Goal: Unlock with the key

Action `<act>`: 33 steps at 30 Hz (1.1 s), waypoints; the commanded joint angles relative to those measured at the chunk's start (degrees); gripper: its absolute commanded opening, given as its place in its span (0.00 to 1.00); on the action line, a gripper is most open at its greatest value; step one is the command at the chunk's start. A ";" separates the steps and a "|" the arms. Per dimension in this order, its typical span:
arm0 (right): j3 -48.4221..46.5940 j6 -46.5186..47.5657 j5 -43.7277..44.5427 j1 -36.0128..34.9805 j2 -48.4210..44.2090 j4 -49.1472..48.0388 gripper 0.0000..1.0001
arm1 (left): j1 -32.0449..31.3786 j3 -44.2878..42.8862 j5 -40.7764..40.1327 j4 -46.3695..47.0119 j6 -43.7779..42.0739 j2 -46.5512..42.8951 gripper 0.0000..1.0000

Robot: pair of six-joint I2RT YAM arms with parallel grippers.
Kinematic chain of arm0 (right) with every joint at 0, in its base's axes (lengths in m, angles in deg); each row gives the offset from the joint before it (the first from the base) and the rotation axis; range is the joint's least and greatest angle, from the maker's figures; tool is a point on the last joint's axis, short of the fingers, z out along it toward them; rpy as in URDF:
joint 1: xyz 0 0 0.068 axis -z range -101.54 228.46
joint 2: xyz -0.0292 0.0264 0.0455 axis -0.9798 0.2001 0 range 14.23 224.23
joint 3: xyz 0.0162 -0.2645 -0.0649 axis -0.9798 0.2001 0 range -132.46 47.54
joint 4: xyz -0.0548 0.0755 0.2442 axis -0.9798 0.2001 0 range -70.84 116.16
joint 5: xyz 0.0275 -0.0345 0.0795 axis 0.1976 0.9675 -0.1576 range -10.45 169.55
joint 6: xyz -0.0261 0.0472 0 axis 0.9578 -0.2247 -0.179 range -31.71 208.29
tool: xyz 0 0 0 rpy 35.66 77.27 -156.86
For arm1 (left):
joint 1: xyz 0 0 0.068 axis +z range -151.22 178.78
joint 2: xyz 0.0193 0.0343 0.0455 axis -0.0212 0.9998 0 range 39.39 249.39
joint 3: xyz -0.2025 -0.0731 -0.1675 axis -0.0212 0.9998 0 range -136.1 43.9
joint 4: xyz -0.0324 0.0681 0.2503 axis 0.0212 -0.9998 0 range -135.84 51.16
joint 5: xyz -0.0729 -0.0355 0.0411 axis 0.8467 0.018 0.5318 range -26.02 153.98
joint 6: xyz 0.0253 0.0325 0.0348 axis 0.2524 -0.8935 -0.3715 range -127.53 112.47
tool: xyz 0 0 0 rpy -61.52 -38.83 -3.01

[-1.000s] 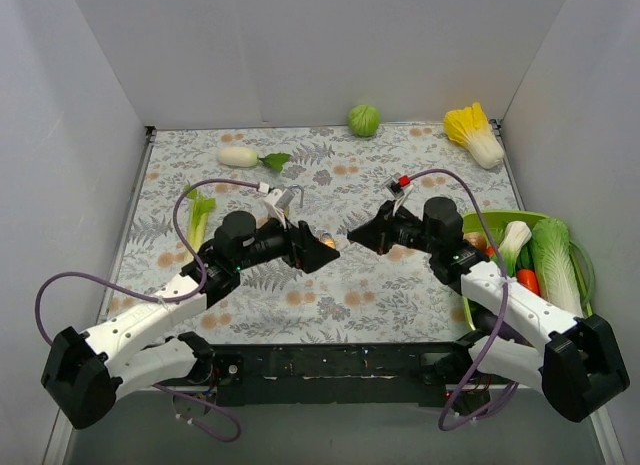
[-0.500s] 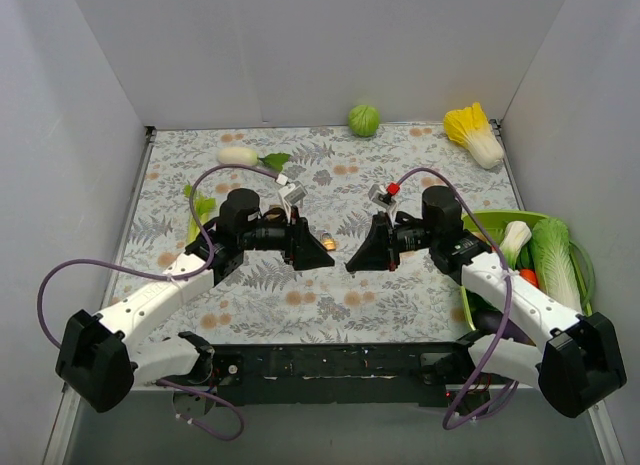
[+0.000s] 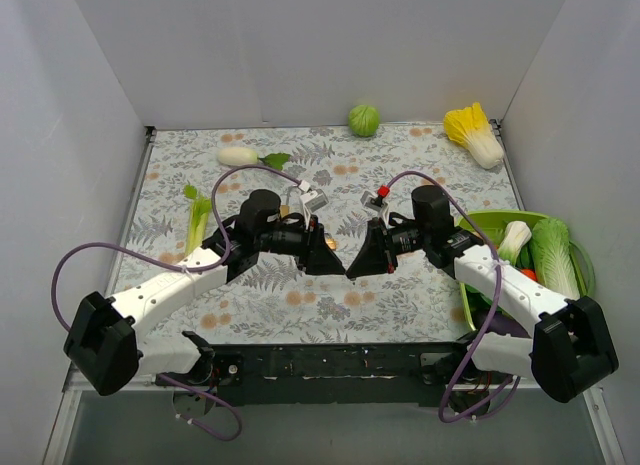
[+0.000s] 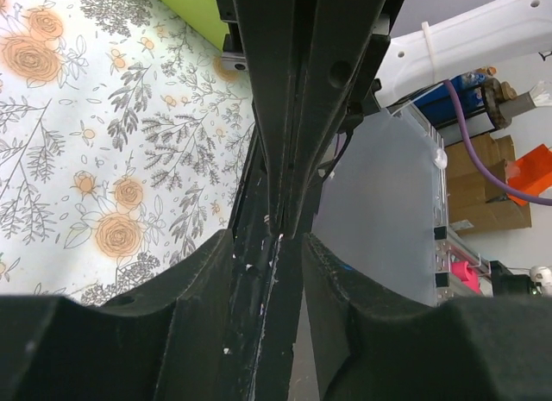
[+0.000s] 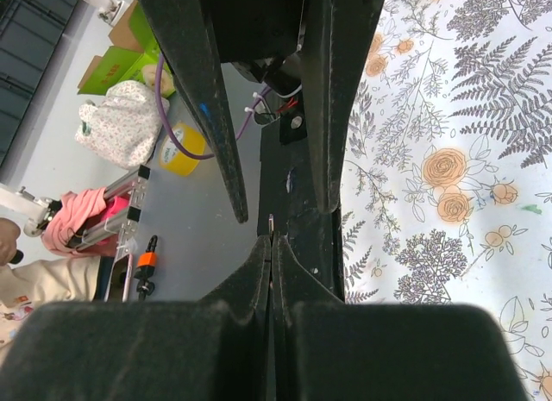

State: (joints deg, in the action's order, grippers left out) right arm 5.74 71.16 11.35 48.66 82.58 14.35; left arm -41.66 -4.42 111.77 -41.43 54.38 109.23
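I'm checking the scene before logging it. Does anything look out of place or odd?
Nothing looks spilled or broken. One oddity: no lock or key shows plainly, only a small brass glint beside the left gripper, while vegetables lie loose on the mat.

Nothing here can be read. The cardboard boxes [image 4: 483, 194] past the bench edge are too blurred to show print, and so is the green carton [image 5: 116, 69] on the floor. The bench [image 3: 330, 295] cover has only flowers and ferns on it.
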 commanded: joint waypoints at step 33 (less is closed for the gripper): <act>-1.88 2.45 -2.99 -0.08 1.43 1.39 0.01 | -3.32 -0.90 -2.61 1.10 -0.39 -0.58 0.21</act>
State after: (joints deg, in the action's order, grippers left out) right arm 5.74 73.13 10.02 48.68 84.05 16.23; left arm -44.85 -5.33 108.82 -40.54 54.45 111.26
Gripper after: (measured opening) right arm 0.019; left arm 0.197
